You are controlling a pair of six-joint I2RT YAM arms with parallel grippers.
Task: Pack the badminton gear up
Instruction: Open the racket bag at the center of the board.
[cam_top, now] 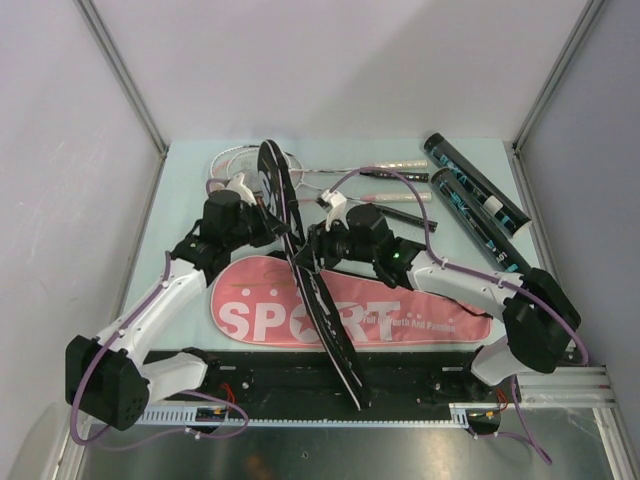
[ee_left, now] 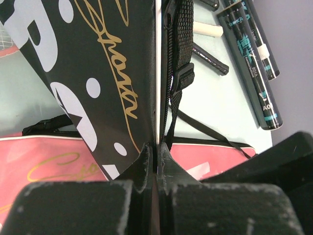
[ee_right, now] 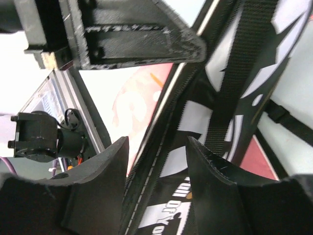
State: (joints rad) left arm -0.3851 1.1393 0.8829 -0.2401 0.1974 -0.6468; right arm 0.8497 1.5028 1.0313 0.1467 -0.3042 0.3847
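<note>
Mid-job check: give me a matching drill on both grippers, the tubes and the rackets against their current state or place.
Things:
1. left gripper
2. right gripper
3. dark tubes
4. rackets

States or places:
A. lying at the far right of the table
B. shut on the black bag's edge
C. lying flat beyond the pink bag, toward the far edge
D. open, fingers either side of the black bag's edge

Pairs: 1-B, 2-D, 3-A, 4-C
</note>
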